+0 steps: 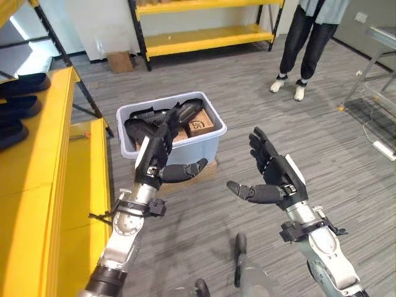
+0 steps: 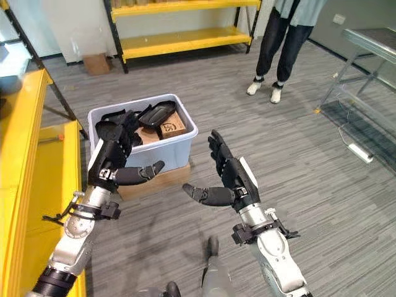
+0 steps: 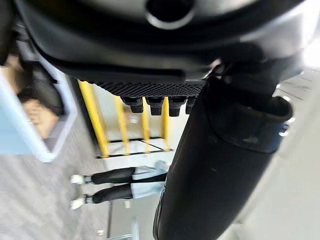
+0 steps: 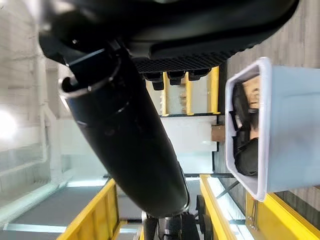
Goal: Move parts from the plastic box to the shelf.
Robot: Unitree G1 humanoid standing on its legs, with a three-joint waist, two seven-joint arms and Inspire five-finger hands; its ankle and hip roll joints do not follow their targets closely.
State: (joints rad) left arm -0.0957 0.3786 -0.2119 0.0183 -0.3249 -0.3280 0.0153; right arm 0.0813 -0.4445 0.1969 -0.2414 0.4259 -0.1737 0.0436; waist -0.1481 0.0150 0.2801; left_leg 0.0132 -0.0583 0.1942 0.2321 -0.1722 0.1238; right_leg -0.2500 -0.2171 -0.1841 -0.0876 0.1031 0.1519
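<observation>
Beside the left hand, on its outer side: a long yellow shelf, with dark parts lying on its top board well beyond the hand. Farther ahead of both hands, across the grey striped floor: a second yellow rack against the wall, a small cardboard box at its foot. Ahead of the right hand and well apart from it: a person in dark trousers and white shoes, standing. Off to the right hand's outer side: a metal-framed table.

Just ahead of the left hand: the pale blue plastic box, resting on a flat piece of cardboard and filled with black parts and a brown carton. Fingertips of the left hand overlapping the box's near rim as seen from the head; touching or not cannot be told.

Left hand raised, fingers straight and spread forward, thumb stretched out sideways toward the right hand, nothing held. Right hand raised level with it and well apart, palm turned inward, fingers straight and fanned, thumb pointing toward the left hand, likewise empty. Box beyond it and to its inner side.
</observation>
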